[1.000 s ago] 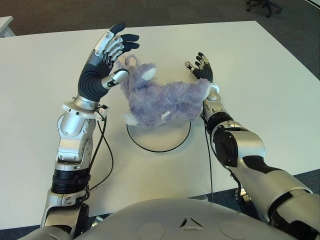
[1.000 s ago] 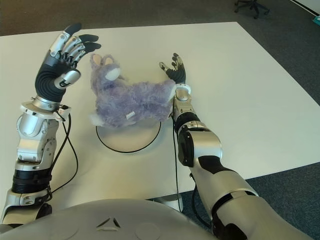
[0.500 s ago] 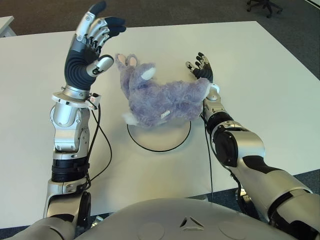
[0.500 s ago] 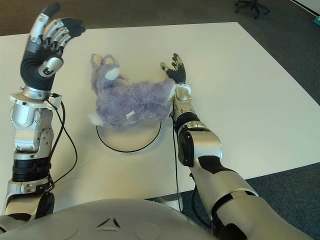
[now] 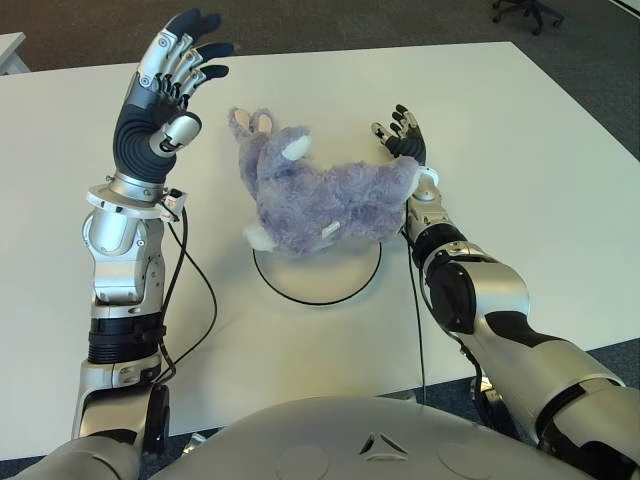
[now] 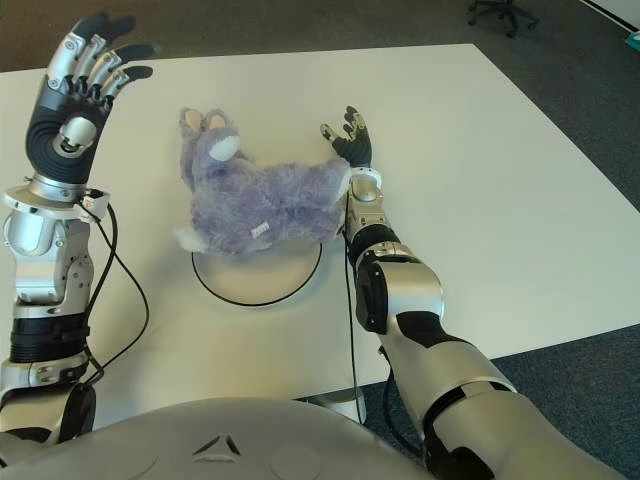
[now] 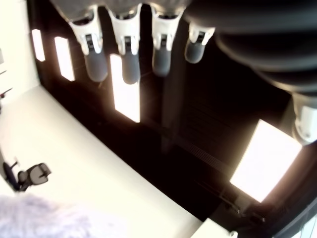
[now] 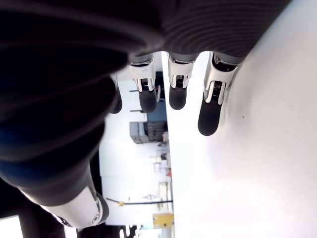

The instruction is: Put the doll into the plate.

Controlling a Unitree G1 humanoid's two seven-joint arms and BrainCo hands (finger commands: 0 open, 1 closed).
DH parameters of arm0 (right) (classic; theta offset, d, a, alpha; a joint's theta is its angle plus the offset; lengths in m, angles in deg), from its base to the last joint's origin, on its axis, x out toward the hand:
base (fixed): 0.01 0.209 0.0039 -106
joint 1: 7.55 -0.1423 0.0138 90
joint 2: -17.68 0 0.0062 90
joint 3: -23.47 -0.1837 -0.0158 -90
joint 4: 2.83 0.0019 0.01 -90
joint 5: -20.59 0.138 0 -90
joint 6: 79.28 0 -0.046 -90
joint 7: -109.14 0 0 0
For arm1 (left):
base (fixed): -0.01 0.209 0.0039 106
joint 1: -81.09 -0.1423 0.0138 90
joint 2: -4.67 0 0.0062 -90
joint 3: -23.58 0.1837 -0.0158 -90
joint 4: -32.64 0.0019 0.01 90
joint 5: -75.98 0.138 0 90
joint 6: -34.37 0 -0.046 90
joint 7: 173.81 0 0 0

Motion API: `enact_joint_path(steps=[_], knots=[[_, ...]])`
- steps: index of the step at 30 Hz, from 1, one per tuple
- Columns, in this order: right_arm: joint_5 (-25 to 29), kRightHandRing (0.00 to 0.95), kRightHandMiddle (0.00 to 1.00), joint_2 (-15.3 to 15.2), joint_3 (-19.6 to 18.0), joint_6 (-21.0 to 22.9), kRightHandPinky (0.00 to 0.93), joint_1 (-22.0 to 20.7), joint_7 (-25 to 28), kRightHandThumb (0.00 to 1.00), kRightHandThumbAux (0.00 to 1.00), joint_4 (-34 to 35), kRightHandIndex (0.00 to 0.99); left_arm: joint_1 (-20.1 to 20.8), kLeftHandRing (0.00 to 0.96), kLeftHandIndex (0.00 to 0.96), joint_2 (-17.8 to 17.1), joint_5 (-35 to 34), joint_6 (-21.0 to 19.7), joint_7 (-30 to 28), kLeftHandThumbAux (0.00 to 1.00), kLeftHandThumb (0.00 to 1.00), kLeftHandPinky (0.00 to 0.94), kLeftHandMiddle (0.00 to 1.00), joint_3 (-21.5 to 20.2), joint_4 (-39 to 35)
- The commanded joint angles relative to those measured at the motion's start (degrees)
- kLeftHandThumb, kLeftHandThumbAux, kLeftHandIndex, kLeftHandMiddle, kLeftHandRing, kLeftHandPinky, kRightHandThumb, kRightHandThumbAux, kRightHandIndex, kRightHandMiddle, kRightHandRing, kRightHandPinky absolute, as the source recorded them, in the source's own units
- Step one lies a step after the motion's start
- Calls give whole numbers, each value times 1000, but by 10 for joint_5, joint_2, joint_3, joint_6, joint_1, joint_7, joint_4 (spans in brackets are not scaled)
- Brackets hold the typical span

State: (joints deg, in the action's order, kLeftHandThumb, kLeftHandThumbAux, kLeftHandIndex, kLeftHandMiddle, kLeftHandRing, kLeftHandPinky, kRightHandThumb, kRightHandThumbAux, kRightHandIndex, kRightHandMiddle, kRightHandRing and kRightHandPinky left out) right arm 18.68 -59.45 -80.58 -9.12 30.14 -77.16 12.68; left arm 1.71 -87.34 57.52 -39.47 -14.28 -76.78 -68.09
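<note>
The doll [image 5: 320, 195], a fluffy purple plush with pale ears, lies across the far half of the white plate [image 5: 318, 278], its head past the rim on the far left. My left hand [image 5: 178, 75] is raised to the left of the doll's head, fingers [image 7: 124, 59] spread and holding nothing, clear of the plush. A strip of purple fur [image 7: 39, 215] shows in the left wrist view. My right hand [image 5: 403, 135] stands beside the doll's right end, fingers [image 8: 173, 94] straight and open, on or just over the table.
The white table [image 5: 520, 180] stretches wide on all sides of the plate. A black cable [image 5: 205, 300] hangs from my left forearm onto the table. An office chair [image 5: 525, 12] stands on the dark carpet beyond the far right corner.
My left hand has drawn away from the doll's head, moving left and up. The doll, the plate and my right hand stay where they were.
</note>
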Motion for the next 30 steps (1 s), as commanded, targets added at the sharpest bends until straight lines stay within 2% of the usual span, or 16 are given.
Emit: enact_joint_path(steps=[1, 8, 10, 12, 17, 22, 30], knots=[[2, 0, 2, 9, 0, 33, 0, 29, -2, 353, 777, -23, 62, 29, 217, 51, 9, -20, -45, 22, 561, 169, 277, 195, -16, 36], [2, 0, 0, 9, 1, 34, 0, 30, -2, 344, 778, -23, 58, 44, 235, 51, 24, -15, -45, 33, 657, 185, 297, 199, -25, 66], [2, 0, 0, 9, 0, 34, 0, 30, -2, 343, 782, -23, 59, 51, 229, 48, 29, -2, -32, 38, 666, 180, 263, 195, -25, 80], [4, 0, 2, 9, -2, 33, 0, 30, -2, 366, 788, -23, 60, 62, 225, 49, 38, 20, -16, 54, 677, 190, 269, 188, -24, 103], [5, 0, 3, 11, -3, 32, 0, 31, -2, 378, 790, -23, 64, 82, 232, 61, 46, 45, 1, 78, 663, 199, 286, 188, -25, 142], [5, 0, 5, 11, -3, 31, 0, 32, -3, 393, 783, -23, 67, 106, 213, 36, 41, 62, 23, 85, 606, 138, 238, 170, -30, 212], [3, 0, 7, 9, -2, 31, 0, 33, -4, 401, 780, -23, 84, 129, 217, 35, 42, 81, 54, 104, 561, 103, 257, 178, -35, 270]])
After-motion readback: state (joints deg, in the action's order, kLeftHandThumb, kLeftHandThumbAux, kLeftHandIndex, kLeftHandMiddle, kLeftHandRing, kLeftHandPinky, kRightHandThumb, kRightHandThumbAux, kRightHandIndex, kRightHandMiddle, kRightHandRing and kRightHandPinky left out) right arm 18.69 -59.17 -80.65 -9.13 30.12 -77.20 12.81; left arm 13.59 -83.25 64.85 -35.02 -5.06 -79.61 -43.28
